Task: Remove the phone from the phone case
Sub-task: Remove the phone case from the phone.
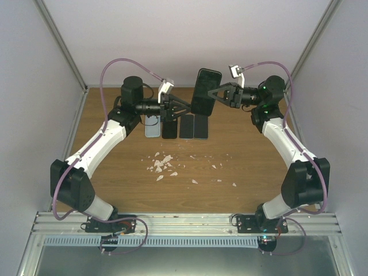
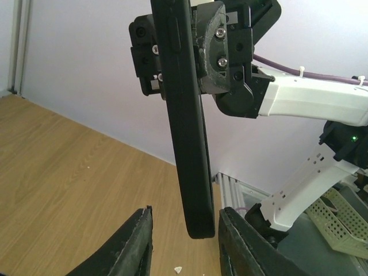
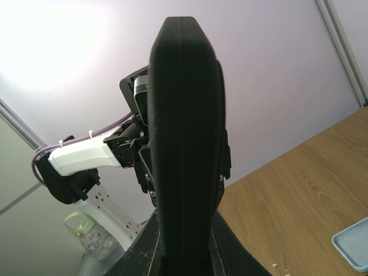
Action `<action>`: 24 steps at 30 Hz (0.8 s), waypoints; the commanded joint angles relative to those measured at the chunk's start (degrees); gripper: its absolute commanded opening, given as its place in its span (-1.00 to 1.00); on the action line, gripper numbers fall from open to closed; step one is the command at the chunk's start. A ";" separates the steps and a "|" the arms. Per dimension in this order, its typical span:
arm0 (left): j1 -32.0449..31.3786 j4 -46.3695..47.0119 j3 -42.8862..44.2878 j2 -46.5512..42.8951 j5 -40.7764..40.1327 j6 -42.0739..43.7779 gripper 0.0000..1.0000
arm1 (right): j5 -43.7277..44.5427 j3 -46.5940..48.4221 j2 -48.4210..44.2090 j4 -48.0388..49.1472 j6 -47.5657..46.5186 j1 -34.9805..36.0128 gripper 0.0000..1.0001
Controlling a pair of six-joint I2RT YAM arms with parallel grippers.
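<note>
Black, slim phone (image 1: pixel 207 86) held upright — right jaws pinch it, left jaws spread around its lower end.

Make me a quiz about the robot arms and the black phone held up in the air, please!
1. Which arm's gripper clamps the black rectangular cased phone: A left, B right?
2. True or false: the phone lies flat on the brown wooden table.
3. How many flat rectangular phone-shaped slabs lie in a row on the table?
Key: 1 B, the right gripper. 2 False, it is held upright in the air. 3 Four.
</note>
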 commanded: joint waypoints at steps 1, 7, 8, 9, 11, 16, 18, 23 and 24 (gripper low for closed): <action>-0.44 -0.23 2.19 0.81 -2.35 2.01 -0.36 | 0.30 0.13 -1.99 1.62 -0.88 0.31 -0.99; -0.57 -1.98 2.24 1.16 -4.32 2.73 -0.45 | -0.06 0.22 -1.80 3.24 0.43 0.38 -0.99; -0.51 -2.33 2.27 1.29 -4.87 2.92 -0.49 | -0.12 0.22 -1.70 3.72 0.87 0.41 -0.99; -0.43 -2.48 2.22 1.38 -5.27 3.02 -0.53 | -0.29 0.22 -1.65 4.20 1.38 0.42 -0.99; -0.40 -2.63 2.19 1.60 -5.83 3.07 -0.61 | -0.74 -0.06 -1.69 6.17 2.85 0.42 -0.99; -0.22 -2.71 1.87 2.59 -7.11 3.09 -0.77 | -0.71 -1.67 -1.81 15.56 10.07 0.42 -0.99; -0.13 -3.10 2.03 3.23 -7.50 2.99 -0.82 | -0.54 -2.04 -1.78 18.48 12.79 0.46 -0.99; -0.04 -2.43 1.33 3.98 -8.26 2.19 -0.89 | -0.52 -2.87 -1.87 23.31 16.97 0.99 -0.99; -0.04 -2.28 1.04 3.98 -8.46 2.10 -0.90 | -0.55 -2.98 -1.89 24.04 17.54 1.17 -0.99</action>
